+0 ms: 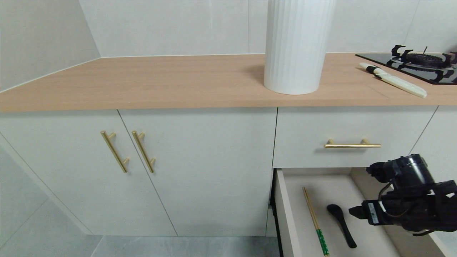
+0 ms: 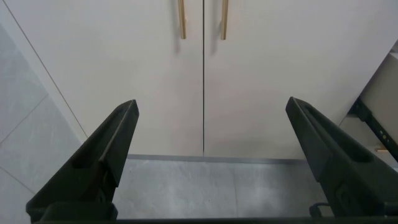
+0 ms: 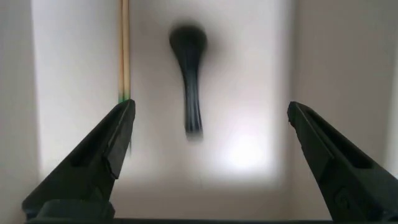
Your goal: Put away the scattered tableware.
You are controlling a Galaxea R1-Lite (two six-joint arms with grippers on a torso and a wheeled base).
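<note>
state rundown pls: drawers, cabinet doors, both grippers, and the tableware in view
lower drawer, pulled open
upper drawer, shut
cabinet doors, both shut
chopsticks, lying flat in the lower drawer
black spoon, lying in the lower drawer beside the chopsticks, not touching
knife, lying on the countertop, not put away
white container, upright on the countertop
left gripper, open, empty
right gripper, open, empty, over the lower drawer

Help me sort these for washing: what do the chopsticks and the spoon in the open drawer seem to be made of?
The chopsticks look like bamboo or pale wood: matte tan shafts with green painted ends. The spoon is plain black with a dull sheen, probably plastic or melamine, though glazed ceramic can't be ruled out.
</note>
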